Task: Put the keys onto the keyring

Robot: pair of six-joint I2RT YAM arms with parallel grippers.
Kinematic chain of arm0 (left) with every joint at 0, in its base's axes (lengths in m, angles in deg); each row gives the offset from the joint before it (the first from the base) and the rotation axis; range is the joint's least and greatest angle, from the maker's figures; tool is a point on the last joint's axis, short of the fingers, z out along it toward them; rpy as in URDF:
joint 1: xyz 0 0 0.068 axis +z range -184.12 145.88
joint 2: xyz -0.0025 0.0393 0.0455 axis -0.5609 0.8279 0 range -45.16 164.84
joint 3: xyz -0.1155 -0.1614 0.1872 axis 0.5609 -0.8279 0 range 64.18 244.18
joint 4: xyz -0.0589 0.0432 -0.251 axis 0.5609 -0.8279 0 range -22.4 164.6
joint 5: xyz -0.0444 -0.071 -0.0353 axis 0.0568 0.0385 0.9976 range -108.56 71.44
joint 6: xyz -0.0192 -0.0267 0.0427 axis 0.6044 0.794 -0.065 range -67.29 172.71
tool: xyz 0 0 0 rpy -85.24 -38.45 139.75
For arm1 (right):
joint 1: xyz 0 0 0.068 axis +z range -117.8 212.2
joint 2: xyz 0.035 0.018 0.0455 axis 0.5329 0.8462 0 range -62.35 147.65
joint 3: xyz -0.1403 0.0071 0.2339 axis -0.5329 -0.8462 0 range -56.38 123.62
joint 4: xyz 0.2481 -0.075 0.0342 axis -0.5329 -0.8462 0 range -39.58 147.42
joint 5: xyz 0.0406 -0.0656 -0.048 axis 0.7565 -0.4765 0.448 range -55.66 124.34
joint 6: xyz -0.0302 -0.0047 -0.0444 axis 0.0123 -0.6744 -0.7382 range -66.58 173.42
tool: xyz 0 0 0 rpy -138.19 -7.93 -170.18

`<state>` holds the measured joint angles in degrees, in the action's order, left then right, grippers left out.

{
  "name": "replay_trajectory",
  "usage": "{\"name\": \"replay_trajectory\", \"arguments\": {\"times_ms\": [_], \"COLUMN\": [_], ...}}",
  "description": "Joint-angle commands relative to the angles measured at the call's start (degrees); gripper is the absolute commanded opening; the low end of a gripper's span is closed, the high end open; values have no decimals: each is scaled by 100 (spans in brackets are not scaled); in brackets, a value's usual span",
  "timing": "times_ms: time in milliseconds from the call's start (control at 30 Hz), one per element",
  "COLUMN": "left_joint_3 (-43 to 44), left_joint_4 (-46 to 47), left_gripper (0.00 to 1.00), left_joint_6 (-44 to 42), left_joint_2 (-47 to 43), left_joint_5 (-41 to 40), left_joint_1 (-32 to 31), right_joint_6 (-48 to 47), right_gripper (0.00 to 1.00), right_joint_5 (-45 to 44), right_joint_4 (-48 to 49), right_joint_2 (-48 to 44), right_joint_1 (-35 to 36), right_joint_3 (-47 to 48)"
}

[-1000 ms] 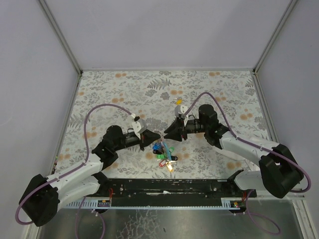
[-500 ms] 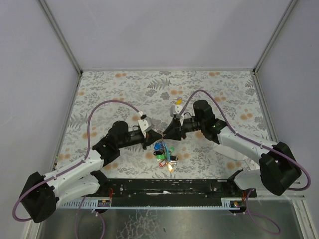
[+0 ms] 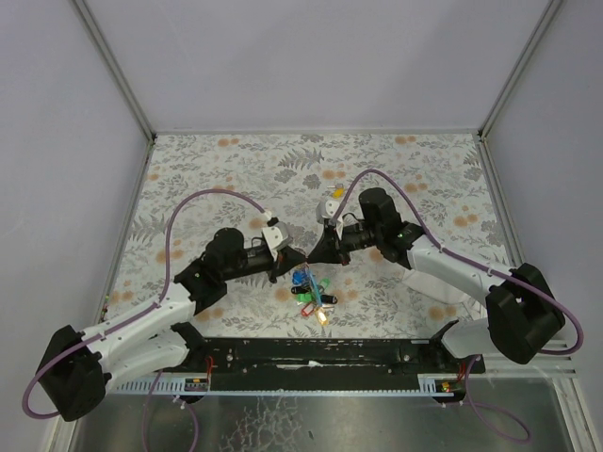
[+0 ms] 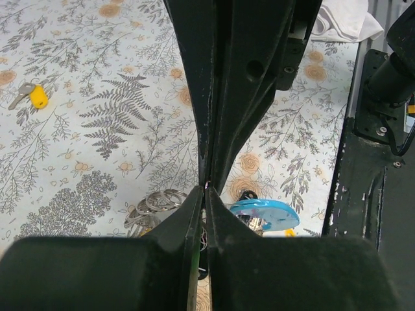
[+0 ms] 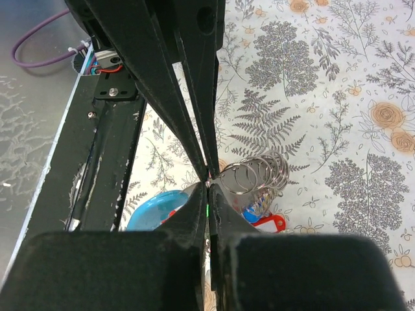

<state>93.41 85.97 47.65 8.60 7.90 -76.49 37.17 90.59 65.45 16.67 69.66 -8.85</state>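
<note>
The keys (image 3: 311,288) hang bunched with coloured heads in the air, just below both grippers. The keyring's metal coils (image 4: 155,203) (image 5: 258,175) stand right beside the fingertips, with a blue disc (image 4: 264,214) (image 5: 154,208) and a red tag (image 5: 270,223) next to them. My left gripper (image 3: 301,256) (image 4: 206,189) is shut, and a bit of metal ring shows in its slit. My right gripper (image 3: 312,255) (image 5: 207,185) is shut too, tip to tip against the left one; what it pinches is hidden. One yellow-headed key (image 3: 337,191) (image 4: 34,95) lies loose farther back.
A white cloth (image 3: 459,303) (image 4: 343,21) lies near the right arm's base. The black base rail (image 3: 320,350) runs along the near edge. Purple cables (image 3: 203,200) arch over both arms. Grey walls close in the floral table (image 3: 217,169) on three sides.
The right gripper has shut its jaws. The left gripper has hardly moved, still shut. The bunch of keys has hardly moved.
</note>
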Motion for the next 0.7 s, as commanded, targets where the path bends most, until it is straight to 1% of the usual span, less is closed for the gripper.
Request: {"name": "replay_trajectory", "arguments": {"times_ms": [0, 200, 267, 433, 500, 567, 667], "left_joint_3": [-114, -887, -1151, -1776, -2020, -2165, -2264], "left_joint_4": [553, 1490, 1791, 2363, 2605, 2896, 3247], "left_gripper": [4, 22, 23, 25, 27, 28, 29], "left_joint_6": [179, 662, 831, 1281, 1474, 1665, 1889], "left_joint_2": [-249, -958, -1232, -1870, -2033, -2056, -1846], "left_joint_5": [-177, -882, -1016, -1403, -1416, -1333, -1127], "left_joint_1": [-57, -46, -39, -34, -7, 26, 82], "right_joint_6": [99, 589, 786, 1493, 1717, 1912, 2292], "right_gripper": [0, 0, 0, 0, 0, 0, 0], "right_joint_5": [62, -95, -100, -160, -175, -156, -169], "right_joint_4": [315, 1096, 1393, 2550, 2885, 3187, 3786], "right_joint_2": [-93, -273, -339, -473, -486, -472, -414], "right_joint_1": [102, 98, 104, 104, 104, 103, 104], "right_joint_3": [67, -325, -472, -957, -1091, -1177, -1346]}}
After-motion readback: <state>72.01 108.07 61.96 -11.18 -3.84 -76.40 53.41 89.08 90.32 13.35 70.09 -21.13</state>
